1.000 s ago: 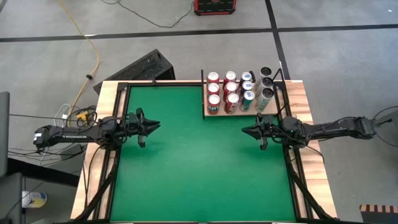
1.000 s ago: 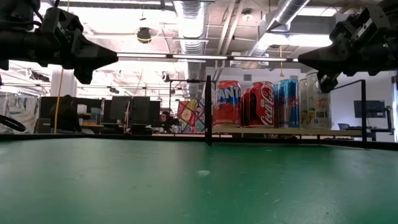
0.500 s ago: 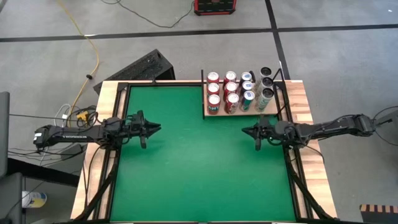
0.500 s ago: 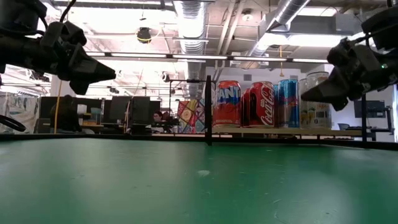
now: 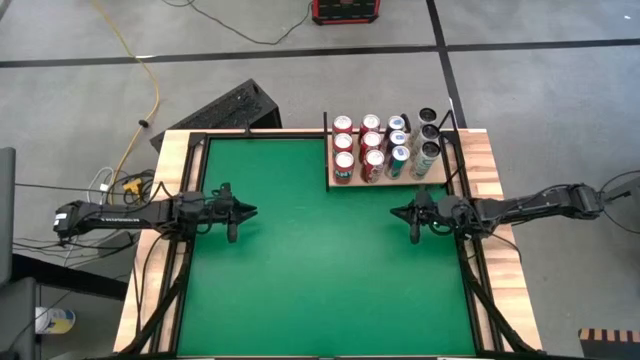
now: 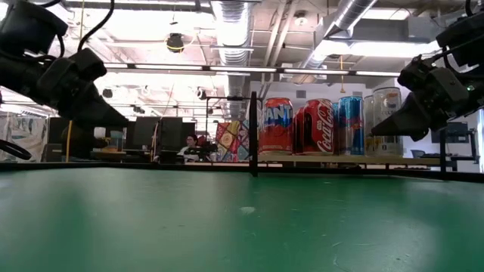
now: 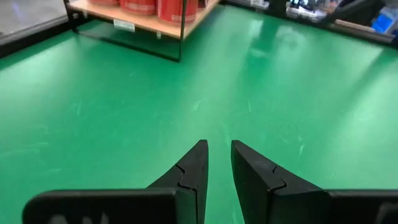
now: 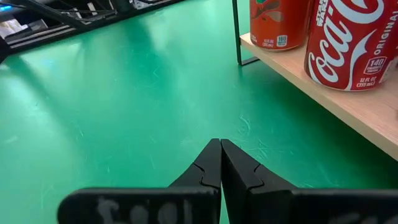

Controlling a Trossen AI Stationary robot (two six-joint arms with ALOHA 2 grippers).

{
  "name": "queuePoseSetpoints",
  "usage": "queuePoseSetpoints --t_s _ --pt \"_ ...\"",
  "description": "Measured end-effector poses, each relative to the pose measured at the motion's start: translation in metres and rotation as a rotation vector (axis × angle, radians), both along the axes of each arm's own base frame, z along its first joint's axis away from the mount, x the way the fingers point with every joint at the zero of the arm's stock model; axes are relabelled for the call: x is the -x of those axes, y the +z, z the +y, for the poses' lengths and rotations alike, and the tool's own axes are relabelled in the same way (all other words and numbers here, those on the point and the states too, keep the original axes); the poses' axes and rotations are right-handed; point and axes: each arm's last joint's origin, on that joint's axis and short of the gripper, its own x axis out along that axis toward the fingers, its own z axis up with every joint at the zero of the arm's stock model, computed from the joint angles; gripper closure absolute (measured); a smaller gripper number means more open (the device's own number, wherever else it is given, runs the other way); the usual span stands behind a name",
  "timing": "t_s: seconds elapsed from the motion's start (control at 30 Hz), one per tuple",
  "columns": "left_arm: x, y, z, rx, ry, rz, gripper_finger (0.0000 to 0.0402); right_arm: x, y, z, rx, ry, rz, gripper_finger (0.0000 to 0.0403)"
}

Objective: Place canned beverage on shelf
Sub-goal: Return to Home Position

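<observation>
Cans (image 5: pixel 372 150) all sit on the shelf (image 8: pixel 348 104), so I'm on homing. Left gripper (image 5: pixel 248 211) is a crack apart, right gripper (image 5: pixel 397 211) pinched together, both empty. Next I just tuck the arms home.

The table (image 5: pixel 300 270) is plain green. The shelf (image 8: pixel 348 106) is pale wood-grain with black posts (image 6: pixel 253 134). It carries an orange can (image 6: pixel 276 125) with a blue-and-white logo, a red can (image 6: pixel 318 125) with white script, a blue can (image 6: pixel 350 125) and a pale yellow can (image 6: pixel 382 102). The left gripper (image 5: pixel 247 211) and right gripper (image 5: pixel 396 211) are black.
</observation>
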Motion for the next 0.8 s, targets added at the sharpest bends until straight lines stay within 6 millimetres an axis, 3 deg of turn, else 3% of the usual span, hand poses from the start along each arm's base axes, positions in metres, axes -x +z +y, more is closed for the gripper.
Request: queuePoseSetpoints --t_s 0.57,0.8 --pt "0.0 0.0 0.0 0.002 0.002 0.022 0.0345 0.0 0.0 0.0 0.0 0.0 0.001 0.0376" --pt "0.006 0.012 -0.004 -0.175 -0.079 -0.065 0.0345 0.0 0.0 0.0 0.0 0.0 0.001 0.0376"
